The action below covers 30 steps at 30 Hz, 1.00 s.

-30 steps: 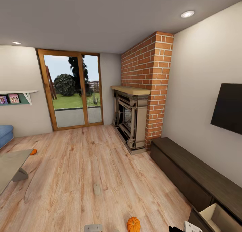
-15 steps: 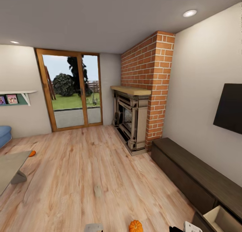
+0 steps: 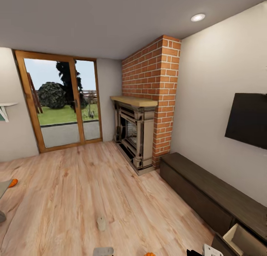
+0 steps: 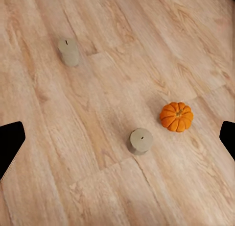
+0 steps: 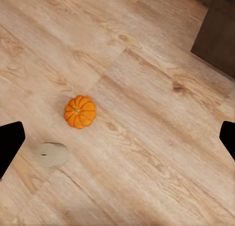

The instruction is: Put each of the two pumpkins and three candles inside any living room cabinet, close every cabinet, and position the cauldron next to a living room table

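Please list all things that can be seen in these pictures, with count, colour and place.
pumpkins: two, orange; one on the floor beside a candle, one far left by the table corner
candles: two, beige-grey, upright on the wooden floor
cabinet: one, dark brown, along the right wall, one drawer open, pale inside
fireplace: one, beige, under a red brick chimney
glass door: one, wood frame, back wall
television: one, black, right wall
left gripper: black fingertips, open, above the floor
right gripper: black fingertips, open, above the floor

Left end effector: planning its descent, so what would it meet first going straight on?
Probably the bare wooden floor, just beside the nearer candle; the pumpkin lies off-line.
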Available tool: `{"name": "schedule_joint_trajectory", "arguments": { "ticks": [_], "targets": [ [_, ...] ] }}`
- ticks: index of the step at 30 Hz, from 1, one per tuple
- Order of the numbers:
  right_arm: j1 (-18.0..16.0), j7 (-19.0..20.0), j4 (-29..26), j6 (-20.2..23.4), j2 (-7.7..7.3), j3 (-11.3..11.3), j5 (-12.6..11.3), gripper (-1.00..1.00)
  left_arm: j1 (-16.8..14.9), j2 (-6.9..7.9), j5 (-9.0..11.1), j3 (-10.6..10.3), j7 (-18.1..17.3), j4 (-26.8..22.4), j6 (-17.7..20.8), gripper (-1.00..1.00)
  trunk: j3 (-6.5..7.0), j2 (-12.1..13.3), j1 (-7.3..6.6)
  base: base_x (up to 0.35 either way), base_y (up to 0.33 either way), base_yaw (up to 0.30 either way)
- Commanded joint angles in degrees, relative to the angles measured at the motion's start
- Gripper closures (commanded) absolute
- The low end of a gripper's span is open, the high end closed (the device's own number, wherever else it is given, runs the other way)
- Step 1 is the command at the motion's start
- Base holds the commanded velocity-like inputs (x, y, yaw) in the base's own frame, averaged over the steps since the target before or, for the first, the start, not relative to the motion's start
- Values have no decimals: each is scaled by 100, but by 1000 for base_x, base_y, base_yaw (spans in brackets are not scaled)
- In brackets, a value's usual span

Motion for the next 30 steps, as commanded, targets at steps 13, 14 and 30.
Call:
{"name": "schedule_joint_trajectory", "arguments": {
  "ticks": [13, 14, 30],
  "targets": [
    [1, -17, -12, 28, 1, -7, -16, -100, 0, 6, 45, -32, 46, -12, 13, -100, 10, -3, 4, 71, 120, -60],
    [1, -17, -12, 28, 1, -4, -15, -100, 0, 6, 45, -32, 46, -12, 12, -100, 10, -3, 4, 5, 9, -3],
    [1, -17, -12, 29, -6, 160, -13, -100, 0, 6, 45, -32, 46, -1, 12, -100, 11, -3, 4, 2, 3, 0]
  ]
}}
